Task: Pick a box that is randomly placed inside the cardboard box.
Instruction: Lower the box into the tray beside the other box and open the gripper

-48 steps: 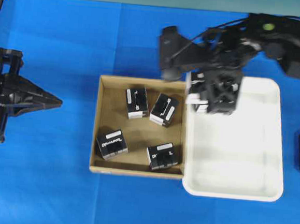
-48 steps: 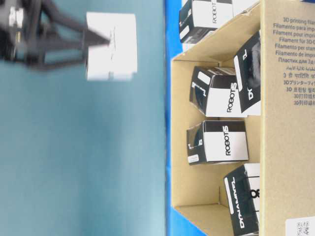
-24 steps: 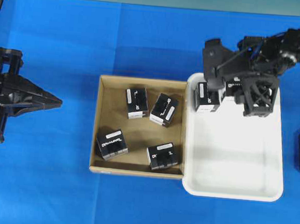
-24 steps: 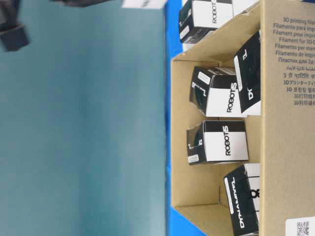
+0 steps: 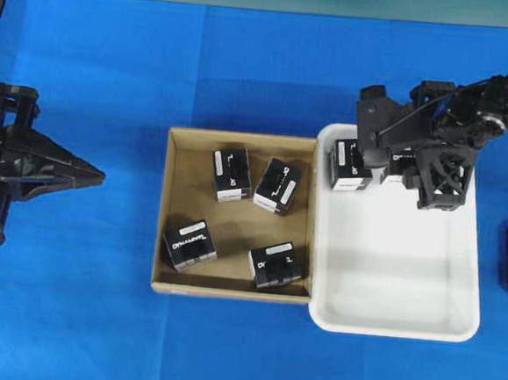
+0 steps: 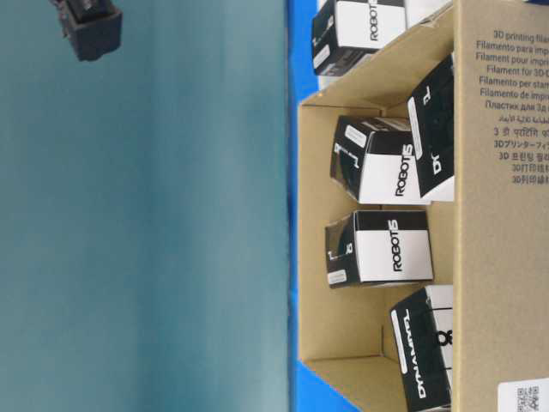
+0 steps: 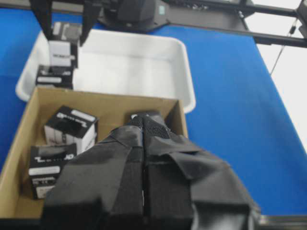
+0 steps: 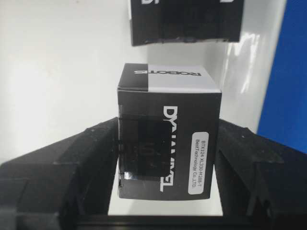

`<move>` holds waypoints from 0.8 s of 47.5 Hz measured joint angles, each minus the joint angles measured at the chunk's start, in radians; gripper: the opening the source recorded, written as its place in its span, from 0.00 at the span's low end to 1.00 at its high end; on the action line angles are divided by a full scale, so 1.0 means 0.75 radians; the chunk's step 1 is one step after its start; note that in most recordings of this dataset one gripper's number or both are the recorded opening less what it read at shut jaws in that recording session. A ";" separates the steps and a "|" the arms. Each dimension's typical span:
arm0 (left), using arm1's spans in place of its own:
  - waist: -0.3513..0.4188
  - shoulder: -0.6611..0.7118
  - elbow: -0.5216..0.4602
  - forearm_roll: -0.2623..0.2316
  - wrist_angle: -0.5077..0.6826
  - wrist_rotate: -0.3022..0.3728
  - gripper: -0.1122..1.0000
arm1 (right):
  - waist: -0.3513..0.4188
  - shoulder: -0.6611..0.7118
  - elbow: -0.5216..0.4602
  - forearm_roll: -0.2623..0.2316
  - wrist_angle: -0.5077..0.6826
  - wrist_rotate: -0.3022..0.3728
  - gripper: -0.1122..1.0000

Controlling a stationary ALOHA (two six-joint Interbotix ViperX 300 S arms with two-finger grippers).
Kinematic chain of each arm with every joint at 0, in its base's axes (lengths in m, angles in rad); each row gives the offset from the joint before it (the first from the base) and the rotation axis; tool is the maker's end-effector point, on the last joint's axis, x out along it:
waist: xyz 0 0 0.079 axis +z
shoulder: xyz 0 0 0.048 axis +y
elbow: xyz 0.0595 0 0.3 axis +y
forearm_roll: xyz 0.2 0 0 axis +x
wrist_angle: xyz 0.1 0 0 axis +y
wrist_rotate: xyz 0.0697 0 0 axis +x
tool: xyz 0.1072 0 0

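Overhead, my right gripper (image 5: pixel 392 166) is clamped on the box (image 5: pixel 395 170) above the white tray's (image 5: pixel 401 329) far corner; the cardboard box (image 5: pixel 171 210) lies off to its left. My left gripper (image 5: pixel 97 175) sits pressed together, well apart. From my right wrist, the box (image 8: pixel 168 132) sits between my fingers (image 8: pixel 249 158).

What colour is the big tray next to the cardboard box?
The tray is white, clearest in the overhead view.
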State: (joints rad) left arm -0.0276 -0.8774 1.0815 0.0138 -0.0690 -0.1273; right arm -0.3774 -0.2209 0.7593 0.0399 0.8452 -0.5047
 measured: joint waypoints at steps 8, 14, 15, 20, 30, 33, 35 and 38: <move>0.000 0.000 -0.004 0.000 0.002 0.000 0.04 | 0.000 0.010 0.045 0.000 -0.084 0.002 0.63; -0.002 0.000 -0.008 0.000 0.000 0.000 0.04 | 0.000 0.020 0.078 0.000 -0.143 0.002 0.63; -0.004 0.000 -0.010 0.000 0.000 0.000 0.04 | 0.000 0.020 0.080 0.000 -0.153 0.002 0.63; -0.006 0.000 -0.010 0.000 0.002 0.000 0.04 | 0.000 0.025 0.086 0.002 -0.180 0.002 0.63; -0.008 -0.020 -0.010 0.000 0.002 0.000 0.04 | 0.000 0.029 0.090 0.002 -0.190 0.004 0.63; -0.014 -0.025 -0.012 0.000 0.004 0.000 0.04 | -0.002 0.029 0.094 0.002 -0.190 0.004 0.63; -0.018 -0.029 -0.014 0.000 0.002 0.004 0.04 | -0.002 0.031 0.094 0.002 -0.190 0.006 0.63; -0.025 -0.039 -0.018 0.000 0.004 0.004 0.04 | -0.002 0.033 0.096 0.004 -0.190 0.006 0.67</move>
State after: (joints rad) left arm -0.0460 -0.9066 1.0677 0.0138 -0.0660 -0.1243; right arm -0.3789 -0.1963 0.8314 0.0430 0.7026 -0.5001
